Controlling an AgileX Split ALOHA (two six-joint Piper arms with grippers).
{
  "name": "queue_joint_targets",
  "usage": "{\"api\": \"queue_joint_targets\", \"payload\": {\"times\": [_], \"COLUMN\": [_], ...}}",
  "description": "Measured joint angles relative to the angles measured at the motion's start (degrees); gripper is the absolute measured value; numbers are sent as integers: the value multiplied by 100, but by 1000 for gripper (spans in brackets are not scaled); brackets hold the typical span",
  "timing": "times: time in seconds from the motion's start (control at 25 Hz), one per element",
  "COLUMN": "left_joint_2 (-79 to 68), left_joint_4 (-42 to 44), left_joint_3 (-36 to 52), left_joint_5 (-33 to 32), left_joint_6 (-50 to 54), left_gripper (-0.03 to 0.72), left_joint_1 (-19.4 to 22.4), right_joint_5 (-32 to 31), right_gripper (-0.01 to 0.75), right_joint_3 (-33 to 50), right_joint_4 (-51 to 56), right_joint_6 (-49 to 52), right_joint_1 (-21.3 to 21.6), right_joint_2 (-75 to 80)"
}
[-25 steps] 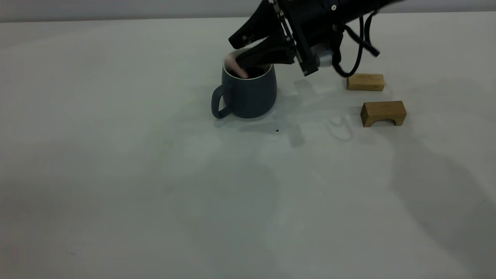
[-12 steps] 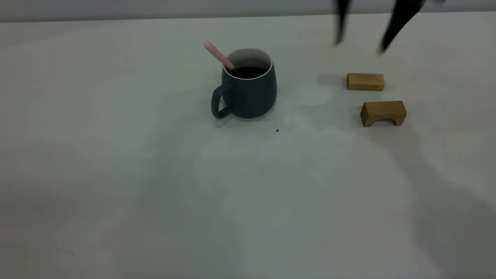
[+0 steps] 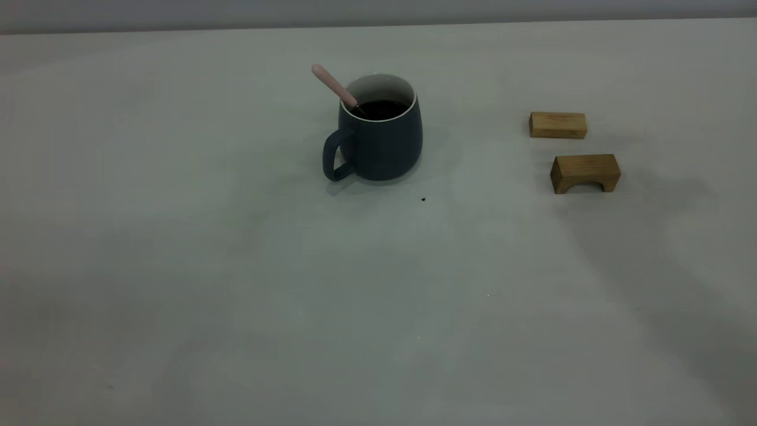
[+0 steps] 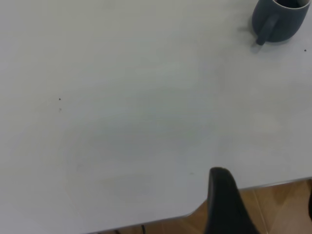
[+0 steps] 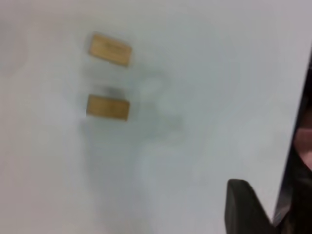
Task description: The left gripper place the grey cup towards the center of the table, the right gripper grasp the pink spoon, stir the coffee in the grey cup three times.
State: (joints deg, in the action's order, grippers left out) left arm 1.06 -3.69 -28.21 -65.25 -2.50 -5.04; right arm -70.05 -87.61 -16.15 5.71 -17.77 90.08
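Exterior view: grey cup (image 3: 378, 139) upright on the off-white surface (image 3: 177, 266), loop handle turned toward the camera and to the view's left. Holds dark coffee (image 3: 383, 109) below the white rim. Pink spoon (image 3: 334, 84) in the cup, bowl end sunk in the coffee, pale handle leaning out over the rim on the handle side and slanting up and away. Held by nothing. Tiny dark speck (image 3: 423, 199) just in front of the cup, toward the view's right. Two tan wooden blocks well off to the right of the cup: a plain flat block (image 3: 557, 125) about level with the cup's middle, and an arched block (image 3: 584, 173) a little nearer the camera. No arm over the cup here.

Left wrist view: left gripper (image 4: 224, 202) parked far from the cup, past the surface's edge, above a wooden floor (image 4: 278, 209); cup (image 4: 280, 19) small in the distance. Open or closed: cannot tell.

Right wrist view: right gripper (image 5: 243, 207) well away from the cup, the two wooden blocks in sight. Open or closed: cannot tell.
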Motion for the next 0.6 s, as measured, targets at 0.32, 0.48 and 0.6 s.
{"api": "queue_joint_targets", "payload": {"times": [0.32,0.48,0.6], "left_joint_2": [0,0,0], "left_joint_4": [0,0,0], "left_joint_3": [0,0,0], "left_joint_5": [0,0,0], "left_joint_6": [0,0,0], "left_gripper": [481,481,481], "left_joint_1": [0,0,0], "right_joint_5": [-87,-75,-89], "right_gripper": [196,196,197], "right_joint_3": [1872,2560,2979], "right_joint_4": [171,171,145], "right_joint_6": [276,276,318], "right_joint_1": [0,0,76], "right_joint_2": [-3251,-5427,-7025]}}
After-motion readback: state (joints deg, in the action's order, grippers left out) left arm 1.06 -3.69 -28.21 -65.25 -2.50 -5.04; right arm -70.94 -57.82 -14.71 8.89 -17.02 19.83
